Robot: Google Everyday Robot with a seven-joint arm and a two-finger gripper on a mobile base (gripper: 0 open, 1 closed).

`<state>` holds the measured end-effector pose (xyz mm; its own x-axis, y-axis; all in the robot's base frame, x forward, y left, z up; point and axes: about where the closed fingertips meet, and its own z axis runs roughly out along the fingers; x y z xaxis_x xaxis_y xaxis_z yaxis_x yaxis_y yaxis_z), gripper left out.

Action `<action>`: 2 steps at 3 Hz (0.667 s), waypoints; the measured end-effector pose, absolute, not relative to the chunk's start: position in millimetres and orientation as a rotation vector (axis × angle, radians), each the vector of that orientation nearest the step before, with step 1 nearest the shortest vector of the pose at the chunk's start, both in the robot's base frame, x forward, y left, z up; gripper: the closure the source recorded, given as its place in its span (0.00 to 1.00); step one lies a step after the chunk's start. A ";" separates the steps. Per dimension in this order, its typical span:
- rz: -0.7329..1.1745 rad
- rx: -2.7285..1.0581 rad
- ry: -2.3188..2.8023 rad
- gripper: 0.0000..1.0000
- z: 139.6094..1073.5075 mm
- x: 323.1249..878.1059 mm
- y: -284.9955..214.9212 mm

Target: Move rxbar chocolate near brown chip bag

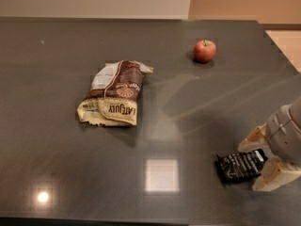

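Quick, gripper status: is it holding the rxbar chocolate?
Gripper: open, low at the right, one finger on each side of the rxbar chocolate; not closed on it.

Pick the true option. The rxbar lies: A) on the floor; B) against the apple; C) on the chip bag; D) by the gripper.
D: the rxbar lies near right on the table, its end inside the open gripper, far from the chip bag.

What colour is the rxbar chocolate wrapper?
The rxbar chocolate is black with white lettering, seen in the camera view; the open gripper straddles its right end.
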<state>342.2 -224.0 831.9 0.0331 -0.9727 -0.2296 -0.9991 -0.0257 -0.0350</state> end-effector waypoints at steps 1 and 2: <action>0.222 -2.106 2.070 0.64 830.4 345.5 -229.8; 0.223 -2.104 2.092 0.88 827.1 347.4 -235.2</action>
<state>347.4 -235.2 827.1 0.0068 -0.9750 -0.2220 -0.9999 -0.0041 -0.0123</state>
